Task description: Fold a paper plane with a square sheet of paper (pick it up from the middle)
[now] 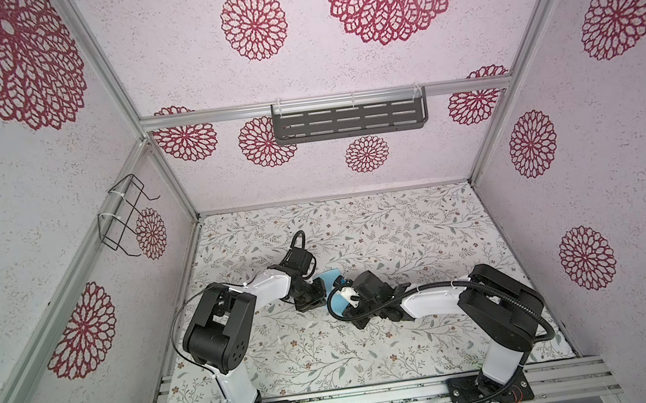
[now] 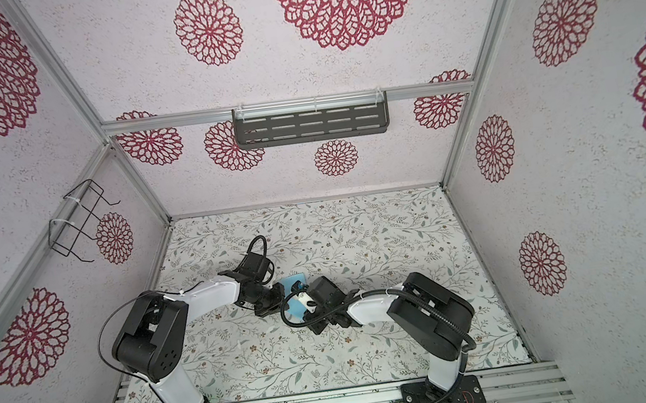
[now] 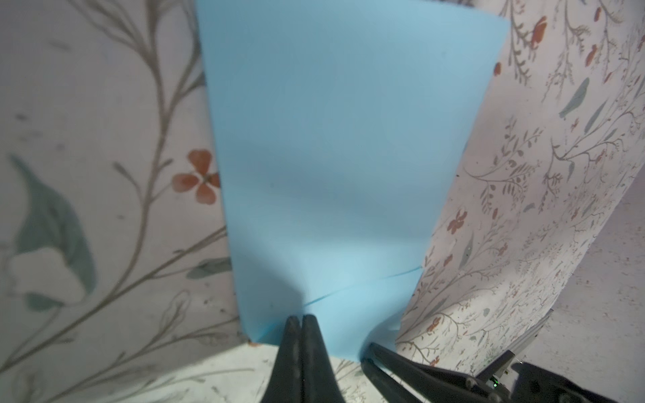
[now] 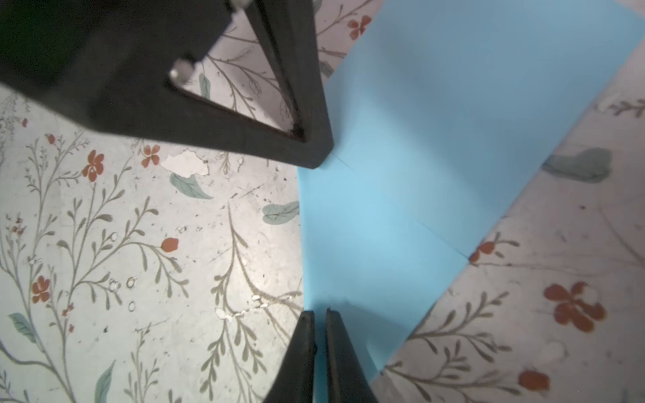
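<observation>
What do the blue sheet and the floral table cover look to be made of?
The square sheet of paper: thin matte paper; it bends softly, holds a sharp crease line, shows no glare. The table cover: likely printed vinyl or laminate, slight sheen; scuffs and a chipped white patch suggest a thin printed layer.

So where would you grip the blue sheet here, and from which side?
Probably its edge, jaws coming in edge-on from outside: the square sheet of paper is thin, so only an edge fits between them. The left gripper is shut on an edge that way; the right gripper is part open at an edge.
</observation>
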Motion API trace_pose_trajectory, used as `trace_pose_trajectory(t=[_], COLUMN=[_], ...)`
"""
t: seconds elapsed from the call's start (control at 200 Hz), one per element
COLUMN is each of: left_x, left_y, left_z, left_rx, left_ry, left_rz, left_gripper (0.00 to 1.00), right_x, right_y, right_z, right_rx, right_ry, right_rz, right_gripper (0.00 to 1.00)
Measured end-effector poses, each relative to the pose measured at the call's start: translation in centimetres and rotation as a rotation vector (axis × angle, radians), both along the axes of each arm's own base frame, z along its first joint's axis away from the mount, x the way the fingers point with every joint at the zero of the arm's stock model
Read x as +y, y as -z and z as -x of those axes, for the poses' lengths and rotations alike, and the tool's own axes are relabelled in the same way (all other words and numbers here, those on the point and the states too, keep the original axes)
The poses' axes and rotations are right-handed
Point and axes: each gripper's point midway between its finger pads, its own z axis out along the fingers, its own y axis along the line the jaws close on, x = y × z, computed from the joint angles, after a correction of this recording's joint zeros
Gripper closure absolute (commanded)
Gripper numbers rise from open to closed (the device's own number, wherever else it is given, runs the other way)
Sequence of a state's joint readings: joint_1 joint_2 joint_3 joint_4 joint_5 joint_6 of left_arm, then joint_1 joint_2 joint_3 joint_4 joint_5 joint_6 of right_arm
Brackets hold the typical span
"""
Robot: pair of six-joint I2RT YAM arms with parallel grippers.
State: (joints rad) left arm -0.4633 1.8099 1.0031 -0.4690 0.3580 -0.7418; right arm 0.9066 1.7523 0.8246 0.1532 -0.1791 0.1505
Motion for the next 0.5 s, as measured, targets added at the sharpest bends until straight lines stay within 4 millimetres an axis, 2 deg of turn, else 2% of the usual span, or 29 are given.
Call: trace_pose_trajectory(t=[0.24, 0.5], left_x=[0.2, 0.3], left_y=[0.3, 0.4], left_z=[-0.1, -0.1], left_rx=[-0.005, 0.004], left_ry=[0.003, 0.003], left_rz=[-0.041, -0.057], left_gripper=[1.00, 1.00], right_x=[-0.2, -1.3], right_y=[0.1, 0.1], right_z=[0.1, 1.0], right_rx=[0.010, 0.038], right_ry=[0.001, 0.000], right_rz=[0.016, 0.052], right_gripper=[0.86, 0.87])
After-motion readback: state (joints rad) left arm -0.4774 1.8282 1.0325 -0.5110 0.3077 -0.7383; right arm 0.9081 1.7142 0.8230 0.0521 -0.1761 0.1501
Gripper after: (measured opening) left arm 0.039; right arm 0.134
